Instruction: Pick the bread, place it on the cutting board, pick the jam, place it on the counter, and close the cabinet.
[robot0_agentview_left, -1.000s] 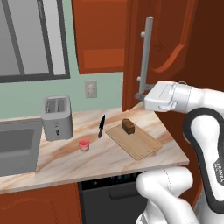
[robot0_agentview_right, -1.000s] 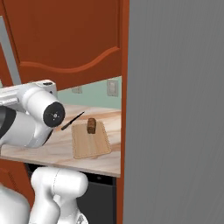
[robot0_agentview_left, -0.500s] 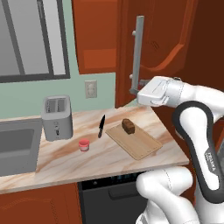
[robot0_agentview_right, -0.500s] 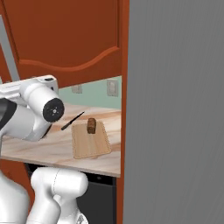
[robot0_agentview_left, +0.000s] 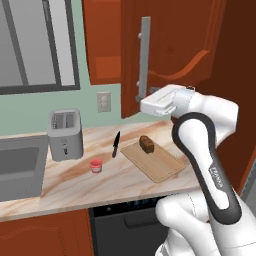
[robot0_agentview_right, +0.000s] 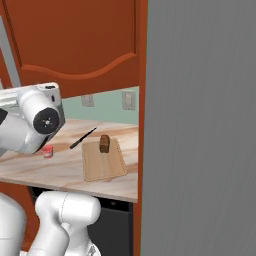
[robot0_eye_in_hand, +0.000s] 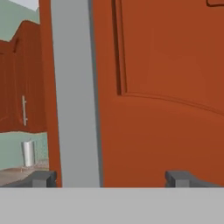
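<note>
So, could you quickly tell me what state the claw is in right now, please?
Claw: open, holding nothing, facing the reddish-brown wooden cabinet door beside its long grey handle.

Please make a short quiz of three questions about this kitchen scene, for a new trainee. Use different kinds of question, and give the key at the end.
1. True or false: the bread lies on the cutting board.
2. Where does the jam stand?
A. on the shelf inside the cabinet
B. on the counter, between the toaster and the cutting board
C. on the cutting board
3. Fill in: the gripper is ____, facing the cabinet door close to its grey handle.

Key
1. True.
2. B.
3. open; the two fingertips stand wide apart in the hand view and hold nothing.
</note>
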